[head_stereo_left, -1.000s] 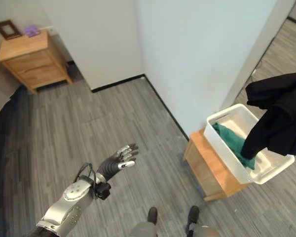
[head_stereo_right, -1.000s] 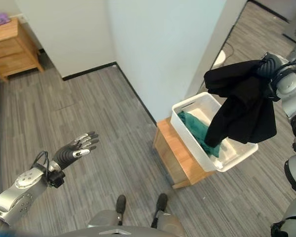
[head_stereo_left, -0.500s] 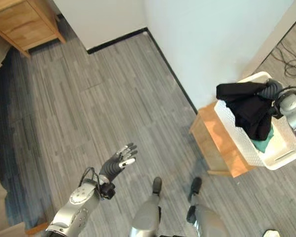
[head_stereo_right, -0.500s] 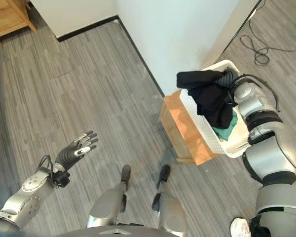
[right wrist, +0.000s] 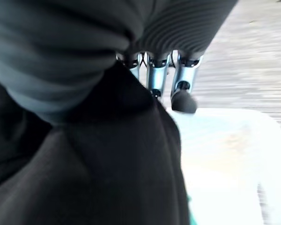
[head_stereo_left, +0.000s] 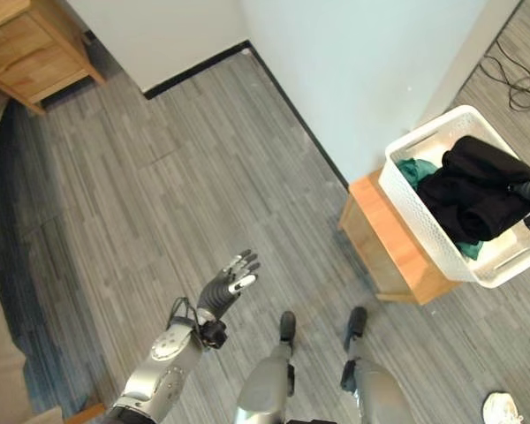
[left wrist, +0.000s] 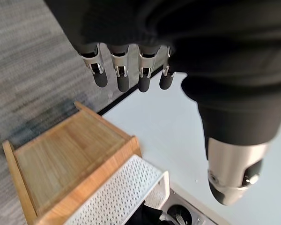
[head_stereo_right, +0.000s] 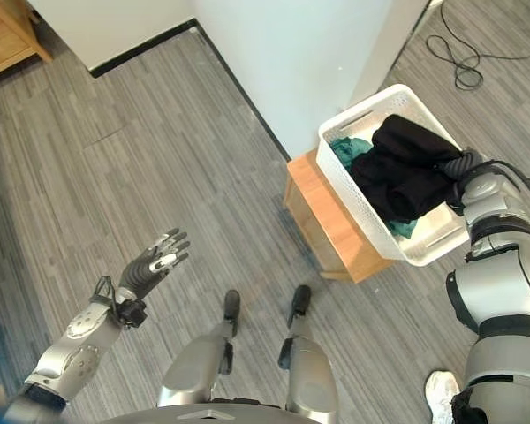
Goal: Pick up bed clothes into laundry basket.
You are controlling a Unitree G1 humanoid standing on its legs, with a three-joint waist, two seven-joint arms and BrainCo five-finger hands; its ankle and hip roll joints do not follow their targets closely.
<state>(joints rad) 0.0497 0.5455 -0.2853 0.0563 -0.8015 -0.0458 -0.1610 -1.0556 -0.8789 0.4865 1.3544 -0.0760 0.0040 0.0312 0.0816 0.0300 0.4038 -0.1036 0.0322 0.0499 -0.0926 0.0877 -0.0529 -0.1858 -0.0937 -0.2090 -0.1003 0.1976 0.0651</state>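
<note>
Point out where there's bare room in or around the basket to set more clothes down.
The laundry basket is crowded: the black garment piles over the green cloth, leaving bare white only at its two ends. The wooden stand has an uncovered strip beside the basket. The grey floor toward the left hand is wide open.

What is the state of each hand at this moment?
Left hand: open, fingers straight, holding nothing.
Right hand: closed, gripping the black cloth garment in the white plastic laundry basket.

The garment lies in the basket, which sits on a low stand right of the wall corner.
</note>
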